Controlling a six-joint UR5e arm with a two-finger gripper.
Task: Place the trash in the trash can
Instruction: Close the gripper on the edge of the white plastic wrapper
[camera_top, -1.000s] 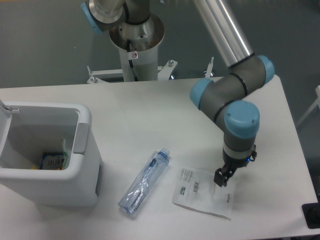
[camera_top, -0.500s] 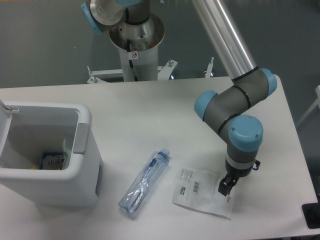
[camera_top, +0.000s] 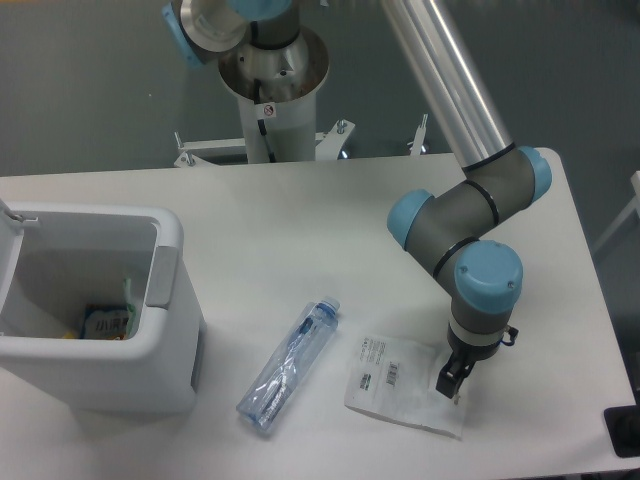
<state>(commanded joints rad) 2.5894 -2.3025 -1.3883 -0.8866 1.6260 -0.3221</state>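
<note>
A flat translucent white pouch (camera_top: 395, 385) with black barcode labels lies on the table near the front edge. My gripper (camera_top: 449, 385) points straight down at the pouch's right end, touching or nearly touching it; its fingers are too small and dark to tell open from shut. A long clear bluish bottle (camera_top: 289, 364) lies on its side to the left of the pouch, away from the gripper. The white trash can (camera_top: 165, 330) with a grey side panel stands at the left, its top open.
Some coloured packaging (camera_top: 105, 322) lies at the bottom of the trash can. The arm's base column (camera_top: 272, 95) stands behind the table's far edge. The table's right edge (camera_top: 600, 300) runs close to the arm's elbow.
The gripper has dropped from above the pouch's right end down onto it, shifting slightly right. Pouch, bottle and trash can have not moved.
</note>
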